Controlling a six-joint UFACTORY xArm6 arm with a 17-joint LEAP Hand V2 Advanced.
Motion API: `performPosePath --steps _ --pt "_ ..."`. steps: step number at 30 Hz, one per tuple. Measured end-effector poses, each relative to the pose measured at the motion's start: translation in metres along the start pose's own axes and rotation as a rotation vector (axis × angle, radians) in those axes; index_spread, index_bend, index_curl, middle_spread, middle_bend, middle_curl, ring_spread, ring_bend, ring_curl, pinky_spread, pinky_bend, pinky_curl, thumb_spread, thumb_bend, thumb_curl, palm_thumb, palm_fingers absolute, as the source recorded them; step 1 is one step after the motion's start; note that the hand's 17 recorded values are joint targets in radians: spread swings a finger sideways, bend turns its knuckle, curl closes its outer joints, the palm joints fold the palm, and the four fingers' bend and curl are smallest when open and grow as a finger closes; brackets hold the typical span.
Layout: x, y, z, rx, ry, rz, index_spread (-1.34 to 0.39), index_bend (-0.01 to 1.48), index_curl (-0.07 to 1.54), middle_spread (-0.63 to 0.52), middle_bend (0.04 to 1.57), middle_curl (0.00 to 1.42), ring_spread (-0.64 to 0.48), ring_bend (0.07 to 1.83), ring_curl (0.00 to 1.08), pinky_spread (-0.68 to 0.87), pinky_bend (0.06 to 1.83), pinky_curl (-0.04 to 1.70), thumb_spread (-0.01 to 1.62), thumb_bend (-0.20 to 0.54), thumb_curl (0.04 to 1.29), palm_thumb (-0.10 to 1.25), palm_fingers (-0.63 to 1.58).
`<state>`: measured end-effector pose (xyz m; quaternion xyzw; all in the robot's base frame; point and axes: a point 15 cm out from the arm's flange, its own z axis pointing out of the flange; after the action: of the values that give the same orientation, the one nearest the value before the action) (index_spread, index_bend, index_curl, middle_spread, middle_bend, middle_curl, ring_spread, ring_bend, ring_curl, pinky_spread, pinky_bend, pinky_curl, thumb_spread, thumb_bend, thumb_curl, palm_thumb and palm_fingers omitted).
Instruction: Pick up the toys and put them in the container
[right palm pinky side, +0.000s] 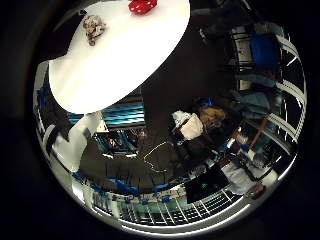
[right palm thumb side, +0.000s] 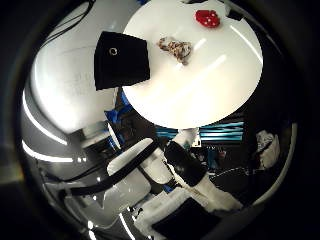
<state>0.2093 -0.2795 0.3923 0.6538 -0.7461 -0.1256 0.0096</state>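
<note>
I am hanging well away from the round white table (right palm thumb side: 200, 100), where a black fabric container (right palm thumb side: 121, 60), a mottled brown-and-white soft toy (right palm thumb side: 175, 48) and a red white-spotted plush toy (right palm thumb side: 207, 18) are lying apart, my white-and-black hand (right palm thumb side: 185, 167) holding nothing, whether curled I cannot tell.

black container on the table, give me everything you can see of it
The black container is a soft-looking, matte box or bag, dark all over, with a small metal ring or eyelet on the side that faces the camera. It sits at the edge of the round white table, part of it seeming to overhang the rim. Nothing touches it: the mottled brown toy lies apart beside it, the red spotted toy further off. Its opening and inside cannot be seen.
</note>
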Motion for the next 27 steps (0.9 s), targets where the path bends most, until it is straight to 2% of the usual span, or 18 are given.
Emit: performPosePath --steps 10,17,20,27 --pt "0.027 0.000 -0.042 0.011 0.124 -0.007 -0.32 0.15 0.25 0.03 0.34 0.33 0.19 0.47 0.23 0.41 0.56 0.28 1.19 -0.020 0.27 0.51 0.12" --pt "0.054 -0.031 -0.045 -0.023 0.242 -0.048 -0.36 0.16 0.26 0.03 0.30 0.33 0.19 0.43 0.22 0.41 0.53 0.27 1.14 -0.021 0.28 0.52 0.10" --pt "0.071 -0.056 -0.052 0.007 0.341 -0.081 -0.39 0.16 0.27 0.03 0.27 0.32 0.19 0.39 0.22 0.40 0.52 0.27 1.08 -0.035 0.27 0.46 0.09" --pt "0.090 -0.090 -0.044 -0.132 0.490 -0.138 -0.39 0.16 0.26 0.09 0.21 0.32 0.20 0.33 0.22 0.38 0.51 0.28 0.97 -0.031 0.28 0.36 0.02"
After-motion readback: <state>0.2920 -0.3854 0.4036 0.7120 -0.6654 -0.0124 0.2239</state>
